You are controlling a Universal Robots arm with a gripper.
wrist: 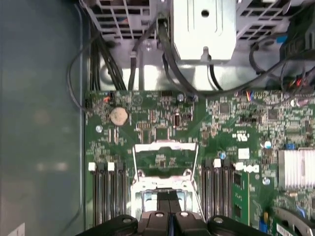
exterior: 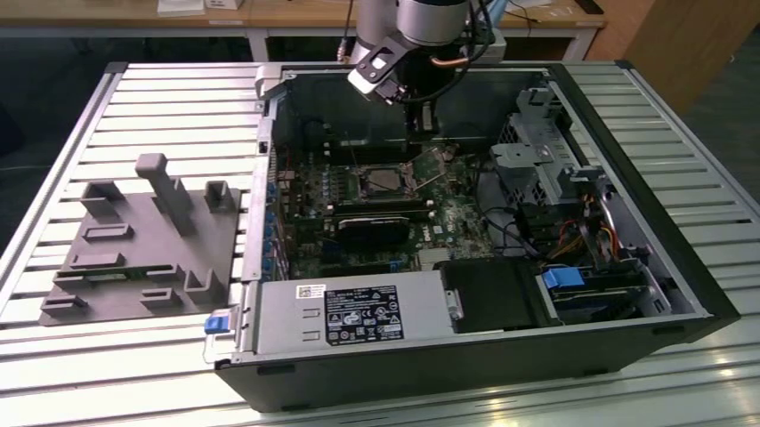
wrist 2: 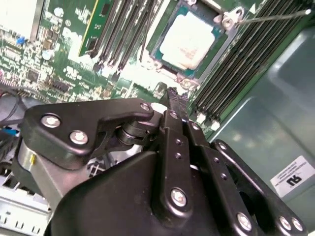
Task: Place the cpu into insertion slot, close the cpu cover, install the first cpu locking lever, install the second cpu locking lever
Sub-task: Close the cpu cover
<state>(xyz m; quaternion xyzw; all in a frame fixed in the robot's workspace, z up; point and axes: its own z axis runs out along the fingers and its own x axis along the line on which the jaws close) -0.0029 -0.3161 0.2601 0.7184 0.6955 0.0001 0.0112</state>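
Slatted metal table [exterior: 155, 98] with an open computer case [exterior: 665, 294] lying on its side; the robot arm reaches down into it.

The gripper [wrist 2: 176, 96] has its two black fingers pressed together, with nothing visible between them. In the second wrist view its tip hangs just beside the insertion slot [wrist 2: 173, 69], low over the green circuit board [wrist: 147, 118].

The cpu [wrist 2: 189, 37] already sits in that slot, its pale metal top facing up and uncovered. In the first wrist view the cpu cover [wrist: 165, 145], a thin silvery frame, looks swung up and away from the slot, with board showing through its window. A thin locking lever [wrist 2: 275, 17] runs off from one corner of the slot. Dark memory slots [wrist: 106, 191] flank it on both sides.

Closing the cover appears to be the step in hand. Doing it well likely means pushing on the frame's metal edge and never on the chip's top. The push should follow the hinge's arc, gently and evenly, so the frame lands flat all round. The tip should also stay clear of the lever wire.

A grey power-supply box [exterior: 344, 316] fills the case's near edge.
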